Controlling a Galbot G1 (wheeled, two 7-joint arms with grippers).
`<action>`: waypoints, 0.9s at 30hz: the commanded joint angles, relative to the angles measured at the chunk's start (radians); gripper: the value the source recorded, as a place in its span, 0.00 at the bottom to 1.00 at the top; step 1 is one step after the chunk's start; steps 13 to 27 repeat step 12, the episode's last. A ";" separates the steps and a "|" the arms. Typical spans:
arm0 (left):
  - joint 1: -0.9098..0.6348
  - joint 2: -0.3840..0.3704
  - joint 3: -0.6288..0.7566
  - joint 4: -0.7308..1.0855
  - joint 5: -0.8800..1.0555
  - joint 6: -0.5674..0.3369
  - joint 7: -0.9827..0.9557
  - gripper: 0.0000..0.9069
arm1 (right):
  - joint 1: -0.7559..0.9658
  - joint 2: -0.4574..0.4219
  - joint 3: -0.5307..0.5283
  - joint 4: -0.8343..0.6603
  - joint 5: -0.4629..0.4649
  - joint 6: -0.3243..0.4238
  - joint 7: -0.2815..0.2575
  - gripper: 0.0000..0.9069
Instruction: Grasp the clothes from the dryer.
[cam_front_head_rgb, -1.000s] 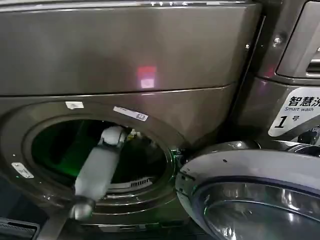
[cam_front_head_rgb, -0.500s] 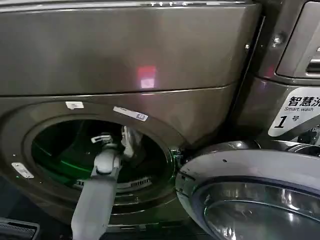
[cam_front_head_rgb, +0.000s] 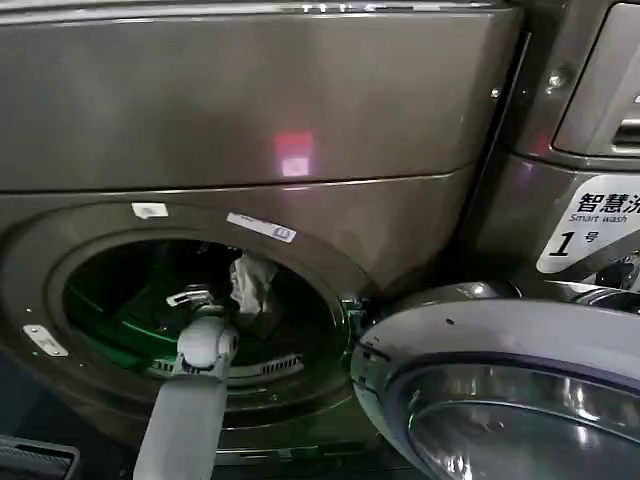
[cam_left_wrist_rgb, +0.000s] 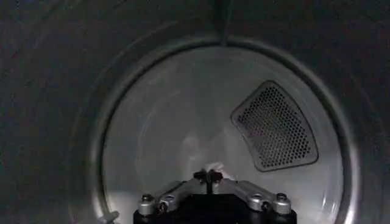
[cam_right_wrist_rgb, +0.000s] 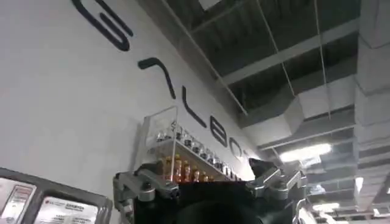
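**Left gripper holds cloth in the dryer mouth**

On my head view the dryer (cam_front_head_rgb: 250, 110) stands straight ahead, its round porthole (cam_front_head_rgb: 60, 300) open and its door (cam_front_head_rgb: 500, 390) swung down to the right. The drum glows green inside. My left arm (cam_front_head_rgb: 190, 420) runs up from below into the opening, and my left gripper (cam_front_head_rgb: 225, 285) sits just inside the porthole, near its middle. A bunch of white clothes (cam_front_head_rgb: 252, 280) hangs at the gripper, touching it; from this angle I read the fingers as clenched on the cloth.

My left wrist view looks down the drum toward its pale back wall, with a perforated vent (cam_left_wrist_rgb: 274, 126) on it. There the left gripper's fingertips meet at the middle (cam_left_wrist_rgb: 208, 176), with a small pale scrap of cloth right at them.

The second machine, labelled Smart wash (cam_front_head_rgb: 598, 232), stands to the right of the dryer.

My right gripper (cam_right_wrist_rgb: 207, 182) is parked well away, pointing up at a white wall and ceiling, and its fingers stand apart, holding nothing.
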 joint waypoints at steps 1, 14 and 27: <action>0.009 -0.002 0.001 -0.014 0.002 0.003 -0.005 0.00 | -0.001 -0.001 0.009 -0.001 -0.001 -0.005 -0.009 1.00; -0.003 -0.001 0.000 0.004 0.005 0.004 -0.002 0.00 | 0.004 -0.008 0.007 0.000 -0.003 -0.010 -0.015 1.00; -0.003 -0.001 0.000 0.004 0.005 0.004 -0.002 0.00 | 0.004 -0.008 0.007 0.000 -0.003 -0.010 -0.015 1.00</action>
